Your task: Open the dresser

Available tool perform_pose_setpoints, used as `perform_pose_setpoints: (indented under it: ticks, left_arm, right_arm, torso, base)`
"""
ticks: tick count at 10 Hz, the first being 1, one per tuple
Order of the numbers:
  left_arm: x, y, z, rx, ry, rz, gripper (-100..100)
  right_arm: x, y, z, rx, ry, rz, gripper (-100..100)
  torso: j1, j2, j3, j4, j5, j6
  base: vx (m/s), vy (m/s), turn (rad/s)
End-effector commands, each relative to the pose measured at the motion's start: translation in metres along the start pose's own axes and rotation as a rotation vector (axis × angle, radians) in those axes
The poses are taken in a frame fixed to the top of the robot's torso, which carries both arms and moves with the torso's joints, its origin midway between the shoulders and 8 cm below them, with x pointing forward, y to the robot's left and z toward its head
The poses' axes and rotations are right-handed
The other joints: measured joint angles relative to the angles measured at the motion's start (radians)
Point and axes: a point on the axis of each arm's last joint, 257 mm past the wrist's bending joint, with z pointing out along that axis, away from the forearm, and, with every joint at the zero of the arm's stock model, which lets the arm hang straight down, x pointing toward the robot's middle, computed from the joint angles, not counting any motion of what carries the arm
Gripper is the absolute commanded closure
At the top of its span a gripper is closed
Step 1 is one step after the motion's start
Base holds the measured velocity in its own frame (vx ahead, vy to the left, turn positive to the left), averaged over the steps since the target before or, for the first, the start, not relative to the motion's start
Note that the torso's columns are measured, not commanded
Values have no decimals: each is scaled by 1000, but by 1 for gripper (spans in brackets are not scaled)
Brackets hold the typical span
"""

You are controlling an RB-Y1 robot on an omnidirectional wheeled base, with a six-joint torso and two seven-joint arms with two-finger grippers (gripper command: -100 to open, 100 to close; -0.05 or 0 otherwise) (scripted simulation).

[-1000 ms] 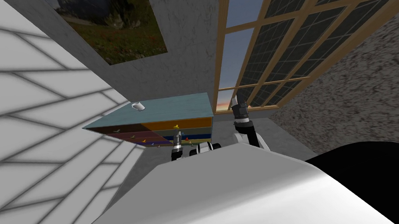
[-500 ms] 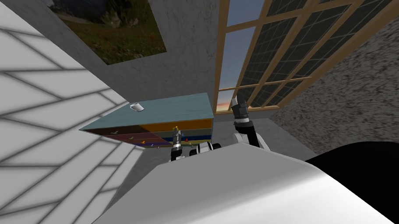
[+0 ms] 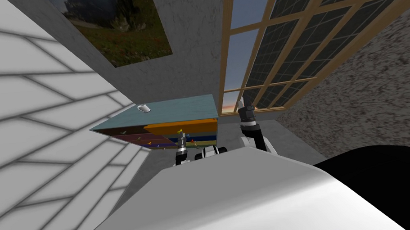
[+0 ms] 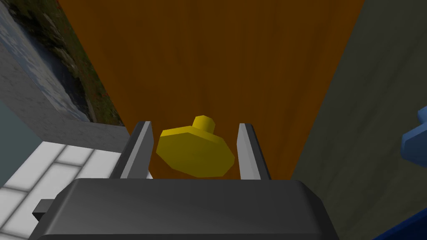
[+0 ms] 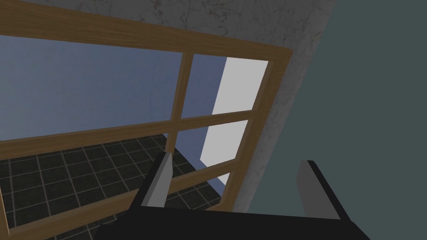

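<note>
The dresser (image 3: pixel 176 109) has a teal top and coloured drawer fronts stacked below it. Its upper right drawer is orange (image 3: pixel 196 127) and fills the background of the left wrist view (image 4: pixel 217 62). A yellow knob (image 4: pixel 195 152) sticks out of that front and is also seen from the head (image 3: pixel 181 130). My left gripper (image 4: pixel 194 129) is open around the knob, one finger on each side; the head view shows this gripper (image 3: pixel 181 134) reaching up from below. My right gripper (image 3: pixel 242 103) is raised to the right of the dresser, by the window, and stands open and empty (image 5: pixel 237 158).
A small white cup (image 3: pixel 143 108) sits on the dresser top near its back left. A blue knob (image 4: pixel 415 141) of another drawer lies off to one side of my left gripper. A white panelled wall (image 3: pixel 43 131) runs along the left. A wood-framed window (image 3: pixel 285 47) is on the right.
My left gripper has stayed at the yellow knob. The head camera has shifted slightly. The right arm has stayed put.
</note>
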Motion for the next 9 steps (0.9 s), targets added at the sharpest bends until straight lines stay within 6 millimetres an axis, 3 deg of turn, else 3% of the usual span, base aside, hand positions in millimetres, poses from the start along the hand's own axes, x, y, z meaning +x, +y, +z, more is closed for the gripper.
perform_pose_setpoints:
  ticks: [1,9]
  left_arm:
    - [-4,6,-3,-37,1,1,100]
    - [0,1,-17,-33,16,-3,100]
  right_arm:
    - [0,0,0,0,0,0,0]
    - [0,0,0,0,0,0,0]
  torso:
    - [-1,-2,-1,0,0,0]
    - [-2,-6,-4,0,-1,0]
  base:
    - [-164,28,18]
    - [-151,33,14]
